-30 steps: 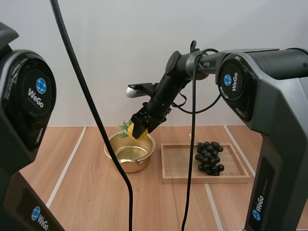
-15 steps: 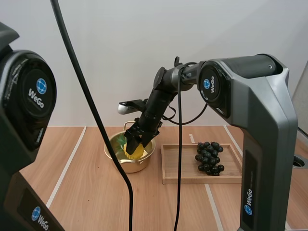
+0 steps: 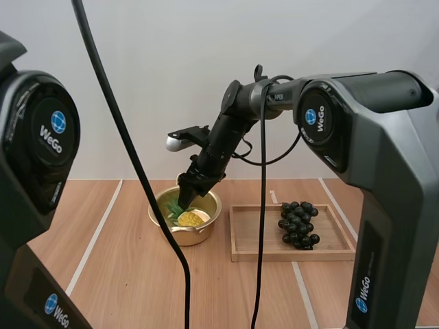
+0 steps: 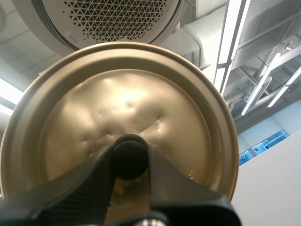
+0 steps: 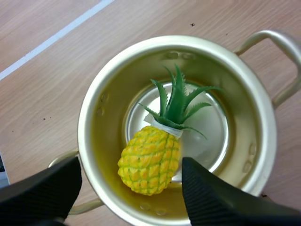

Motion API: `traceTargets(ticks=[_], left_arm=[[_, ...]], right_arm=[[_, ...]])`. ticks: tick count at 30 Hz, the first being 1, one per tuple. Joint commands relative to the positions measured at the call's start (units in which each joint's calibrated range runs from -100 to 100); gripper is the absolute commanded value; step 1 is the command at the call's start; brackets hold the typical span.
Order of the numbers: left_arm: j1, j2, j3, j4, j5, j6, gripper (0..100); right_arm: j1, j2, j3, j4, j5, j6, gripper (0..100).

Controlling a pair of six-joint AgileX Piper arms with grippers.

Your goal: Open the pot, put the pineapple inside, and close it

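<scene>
High view: right gripper (image 3: 186, 203) hangs just over the open pot (image 3: 201, 234), spread wide, grasping nothing; pineapple (image 3: 189, 218) lies on its side inside the pot, under the gripper; grapes (image 3: 297, 223) sit on the tray (image 3: 288, 257) just beside the pot; left wrist view: left gripper (image 4: 130, 157) is clamped on the knob (image 4: 130, 151) of the lid (image 4: 117, 99), lid held off the pot.

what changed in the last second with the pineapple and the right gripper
The right gripper carried the pineapple from the rim of the pot down inside and let go: the fruit now lies loose on the pot's bottom, and the fingers stand open above it. The pot, the wooden tray and the grapes on it stayed where they were.
</scene>
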Motion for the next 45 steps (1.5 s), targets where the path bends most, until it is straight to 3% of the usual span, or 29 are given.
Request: traceTargets(ticks=[1,10,17,19,30,39,45], left_arm=[[-0.06,-0.38,-0.28,0.44,0.56,0.00,0],[-0.06,-0.38,-0.28,0.44,1.23,0.00,0],[-0.06,-0.38,-0.28,0.44,1.84,0.00,0],[-0.06,-0.38,-0.28,0.44,2.30,0.00,0],[-0.06,-0.38,-0.28,0.44,8.31,0.00,0],[-0.06,1.22,-0.28,0.33,31.52,-0.33,0],[-0.06,4.56,-0.28,0.11,32.97,-0.33,0]], right_arm=[[0.14,-3.46,-0.09,-2.36,0.53,-0.90,100],[0.14,-11.22,-0.09,-9.93,-11.56,-0.15,100],[0.05,-17.24,-0.09,-27.38,-34.61,13.93,100],[-0.49,-18.89,-0.09,-29.72,-38.52,16.68,100],[-5.66,-28.19,-0.09,-29.37,-50.20,18.16,100],[-10.01,-34.24,-0.09,-29.37,-56.03,21.65,100],[-10.94,-38.17,-0.09,-29.37,-59.80,24.92,100]])
